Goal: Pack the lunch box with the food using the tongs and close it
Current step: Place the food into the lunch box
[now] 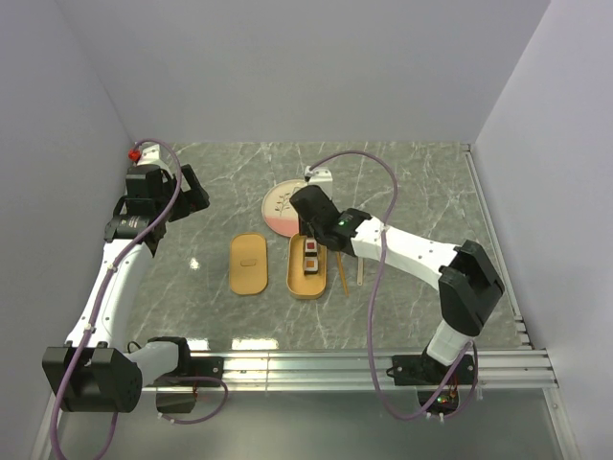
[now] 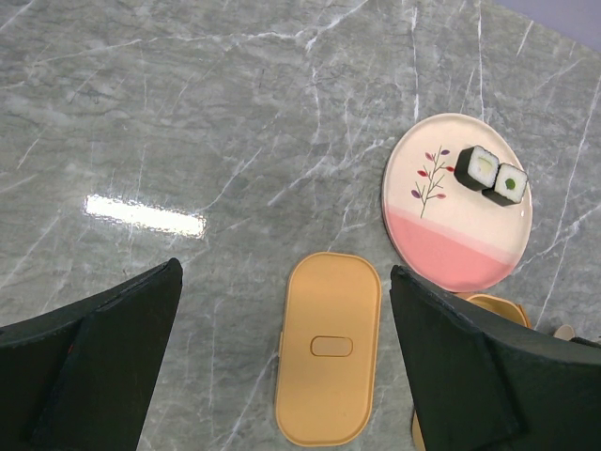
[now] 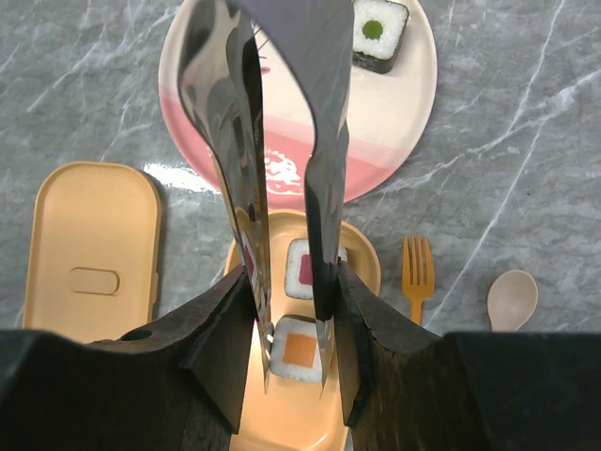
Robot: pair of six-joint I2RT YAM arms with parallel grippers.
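Top external shows you a grey marbled counter [image 1: 402, 192] between pale walls. Your right claw [image 3: 293, 310] is clamped on the tongs [image 3: 282, 150]; your left claw [image 2: 282, 366] gapes, empty.

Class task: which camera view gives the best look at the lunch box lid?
The left wrist view: the lid lies whole and close, its oval recess plain. The top view shows it whole but small; the right wrist view shows most of it, a gripper finger covering its near end.
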